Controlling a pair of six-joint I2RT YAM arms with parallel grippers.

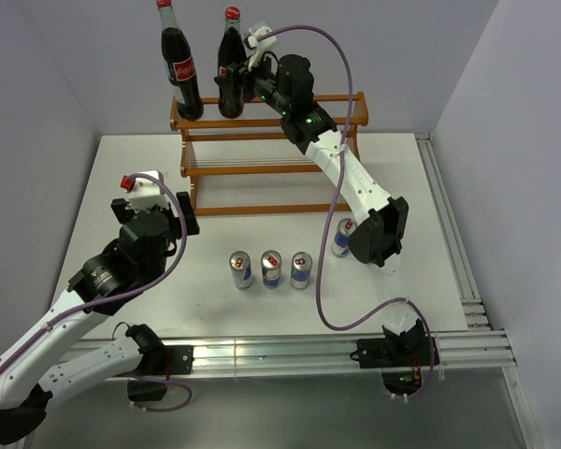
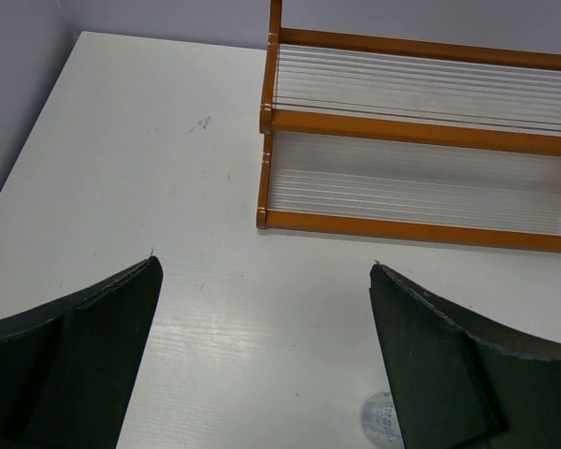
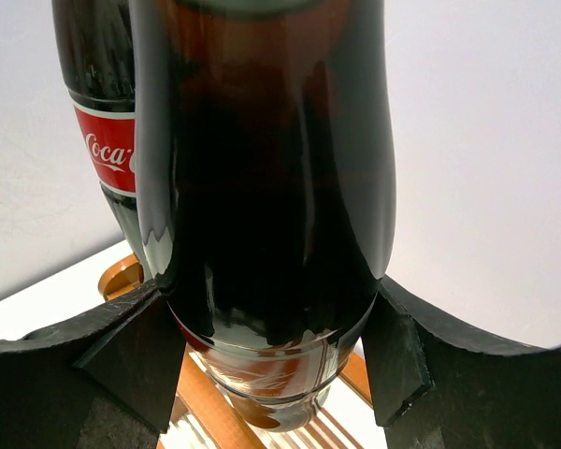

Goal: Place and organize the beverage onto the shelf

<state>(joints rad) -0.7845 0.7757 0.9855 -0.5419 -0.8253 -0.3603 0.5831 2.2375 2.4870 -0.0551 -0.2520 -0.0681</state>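
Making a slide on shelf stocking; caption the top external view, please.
Right gripper grips a cola bottle at the shelf's top tier beside the other bottle; four cans wait on the table.

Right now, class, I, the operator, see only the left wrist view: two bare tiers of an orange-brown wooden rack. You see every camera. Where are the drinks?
Observer: One tall dark cola glass bottle with a red cap stands on the top tier of the orange-brown wooden rack, left end.
Operator: Any more bottles?
Observer: A second cola bottle is beside it, gripped low by the right claw.
Operator: And cans?
Observer: Four slim silver-blue cans stand on the white table, before the rack.
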